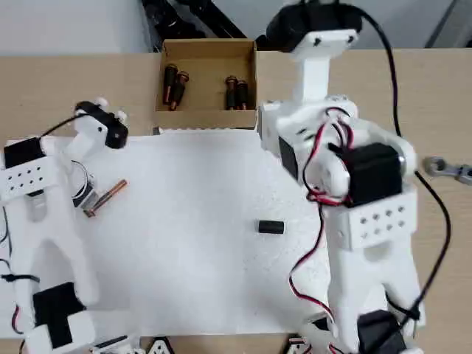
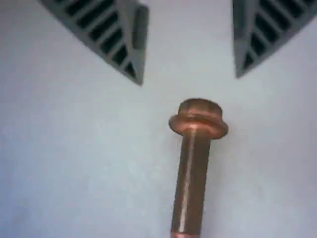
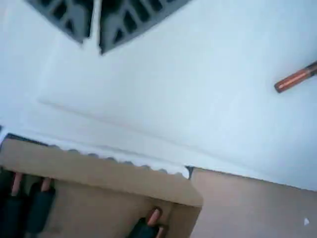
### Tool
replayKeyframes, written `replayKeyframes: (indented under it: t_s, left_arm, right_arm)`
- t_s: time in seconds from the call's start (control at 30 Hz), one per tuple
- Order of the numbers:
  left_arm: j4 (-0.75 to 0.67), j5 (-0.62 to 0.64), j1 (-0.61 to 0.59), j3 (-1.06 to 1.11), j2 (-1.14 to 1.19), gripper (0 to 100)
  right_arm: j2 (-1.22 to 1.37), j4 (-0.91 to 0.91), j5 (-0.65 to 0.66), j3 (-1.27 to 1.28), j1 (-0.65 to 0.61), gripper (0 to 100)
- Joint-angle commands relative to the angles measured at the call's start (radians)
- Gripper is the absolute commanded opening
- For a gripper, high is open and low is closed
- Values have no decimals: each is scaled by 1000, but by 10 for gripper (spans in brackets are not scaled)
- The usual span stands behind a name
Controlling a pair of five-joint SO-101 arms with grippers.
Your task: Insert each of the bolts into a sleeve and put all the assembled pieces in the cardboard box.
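Cardboard box (image 1: 206, 81) holds four assembled pieces (image 1: 175, 85) and sits just beyond the right gripper (image 3: 92, 45), whose fingers are closed on nothing. Left gripper (image 2: 189, 77) hangs low over the white mat (image 1: 192, 280), fingers spread wide. Lone sleeve (image 1: 271, 226) lies well apart from it, nearer the right arm. Bolt (image 2: 195, 163) lies flat just ahead of the left fingertips, head toward them. Step, by my read: bolt pickup. Next: descend, straddle the shank, close.
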Motion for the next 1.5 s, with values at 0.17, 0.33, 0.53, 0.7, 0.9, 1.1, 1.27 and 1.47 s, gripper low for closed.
replayKeyframes:
  t_s: [0.17, 0.33, 0.53, 0.7, 0.9, 1.1, 1.27, 1.47]
  left_arm:
    - [-129, -57, -3, -39, 160, 115]
    - [-195, -37, -2, -39, 249, 115]
    - [-241, -34, 12, -39, 302, 115]
    - [-239, -32, 48, -39, 344, 115]
    - [-238, -32, 64, -39, 393, 58]
    - [-232, -37, 66, -39, 402, 5]
    - [-157, -40, 114, -58, 330, 5]
    - [-83, -84, 150, -82, 117, 5]
  right_arm:
    - [-45, 33, -25, -38, 1, 8]
    - [-39, 35, -86, -38, -1, 8]
    - [-38, 35, -86, -38, -1, 8]
    - [-38, 35, -86, -38, -4, 8]
    - [-38, 35, -86, -38, -2, 8]
    - [-38, 35, -86, -34, -2, 7]
    - [-47, 27, -87, 48, -2, 8]
    - [-48, 30, -87, 51, -2, 8]
